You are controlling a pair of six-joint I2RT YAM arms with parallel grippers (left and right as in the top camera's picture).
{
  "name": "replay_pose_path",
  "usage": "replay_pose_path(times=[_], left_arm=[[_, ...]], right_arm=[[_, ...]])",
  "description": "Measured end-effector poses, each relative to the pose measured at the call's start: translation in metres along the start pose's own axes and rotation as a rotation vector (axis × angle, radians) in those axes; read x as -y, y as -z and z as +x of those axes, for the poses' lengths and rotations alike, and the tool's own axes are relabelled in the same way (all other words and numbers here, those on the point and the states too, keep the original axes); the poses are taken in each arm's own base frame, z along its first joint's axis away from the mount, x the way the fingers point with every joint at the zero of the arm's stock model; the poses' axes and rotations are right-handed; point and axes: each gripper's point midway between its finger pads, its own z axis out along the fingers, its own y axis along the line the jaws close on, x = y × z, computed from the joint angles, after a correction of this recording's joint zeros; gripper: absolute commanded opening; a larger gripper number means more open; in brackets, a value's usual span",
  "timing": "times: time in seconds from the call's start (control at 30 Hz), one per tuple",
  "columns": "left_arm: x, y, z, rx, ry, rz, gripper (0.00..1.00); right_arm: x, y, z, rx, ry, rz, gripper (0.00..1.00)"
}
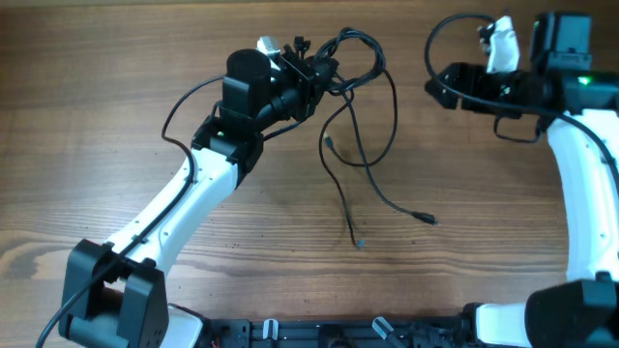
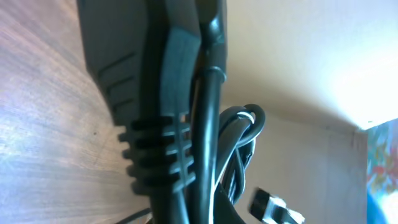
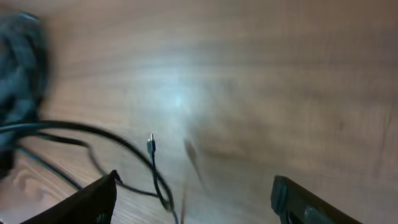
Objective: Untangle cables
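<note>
A: Which step is this?

B: Pulling the knot apart, I'd say, and early in it. The left gripper [image 1: 311, 70] is clamped tight on the cables [image 2: 210, 143] at the far middle of the table [image 1: 116, 58]. The bundle sits at its tip. Loose strands run from there toward the near side and end in small plugs [image 1: 427, 220].

A: And the right one?

B: The right gripper [image 3: 196, 199] is at the far right, well apart from the bundle. Its jaws stand wide with nothing between them.

A: So what does the next move call for?

B: My judgement is that the right arm must reach left and pick one strand clear of the others. It should close on that strand alone while the left holds the knot as an anchor. If it takes two strands at once, the tangle would likely tighten.

A: What does each camera add?

B: Only the overhead view shows the whole layout and how far apart the arms are. The left wrist view shows a cord pinched between the fingers, coils looped beside it and a plug below. The right wrist view is blurred, but it makes the empty gap plain, with strands lying to its left.
</note>
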Motion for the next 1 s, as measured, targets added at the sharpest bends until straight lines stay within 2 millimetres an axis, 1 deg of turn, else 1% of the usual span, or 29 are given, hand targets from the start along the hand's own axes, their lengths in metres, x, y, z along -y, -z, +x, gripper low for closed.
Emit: replay_pose_path(times=[0.03, 0.07, 0.1, 0.17, 0.23, 0.27, 0.3, 0.47, 0.57, 0.6, 0.67, 0.73, 0.77, 0.83, 0.93, 1.0], left_arm=[[-0.002, 0.0, 0.0, -0.001, 0.02, -0.007, 0.04], [-0.004, 0.0, 0.0, -0.003, 0.033, -0.014, 0.04], [-0.007, 0.0, 0.001, -0.007, 0.045, -0.026, 0.04], [-0.015, 0.001, 0.002, -0.011, 0.07, -0.062, 0.04], [-0.024, 0.001, 0.004, -0.015, 0.089, -0.094, 0.04], [-0.028, 0.002, 0.004, -0.018, 0.097, -0.11, 0.04], [-0.031, 0.002, 0.005, -0.021, 0.104, -0.124, 0.04], [-0.039, 0.002, 0.008, -0.027, 0.104, -0.157, 0.04], [-0.039, 0.002, 0.009, -0.031, 0.058, -0.157, 0.04], [-0.039, 0.002, 0.009, -0.032, 0.047, -0.156, 0.04], [-0.039, 0.002, 0.009, -0.033, 0.03, -0.157, 0.04], [-0.042, 0.003, 0.009, -0.035, 0.029, -0.166, 0.04], [-0.043, 0.003, 0.009, -0.038, 0.031, -0.169, 0.04], [-0.042, 0.003, 0.013, -0.057, 0.04, -0.168, 0.04], [-0.042, 0.003, 0.017, -0.078, 0.051, -0.167, 0.04], [-0.042, 0.003, 0.018, -0.088, 0.057, -0.166, 0.04]], right_arm=[[-0.009, 0.005, -0.007, 0.033, 0.039, -0.037, 0.82], [-0.016, 0.007, -0.01, 0.05, 0.066, -0.067, 0.82], [-0.027, 0.01, -0.013, 0.067, 0.106, -0.121, 0.82], [-0.043, 0.013, -0.014, 0.079, 0.156, -0.197, 0.82], [-0.059, 0.012, -0.011, 0.072, 0.194, -0.26, 0.82], [-0.071, 0.011, -0.008, 0.062, 0.221, -0.301, 0.82], [-0.079, 0.009, -0.006, 0.056, 0.238, -0.322, 0.82], [-0.109, 0.001, 0.005, 0.023, 0.285, -0.379, 0.8], [-0.12, -0.005, 0.012, 0.0, 0.305, -0.381, 0.8], [-0.123, -0.007, 0.014, -0.001, 0.334, -0.382, 0.77], [-0.126, -0.008, 0.018, 0.006, 0.444, -0.386, 0.75], [-0.128, -0.009, 0.019, 0.029, 0.58, -0.387, 0.75], [-0.129, -0.01, 0.019, 0.049, 0.683, -0.387, 0.74], [-0.132, -0.011, 0.02, 0.071, 0.807, -0.39, 0.72], [-0.133, -0.012, 0.02, 0.087, 0.898, -0.394, 0.67], [-0.132, -0.014, 0.021, 0.09, 0.933, -0.395, 0.62]])
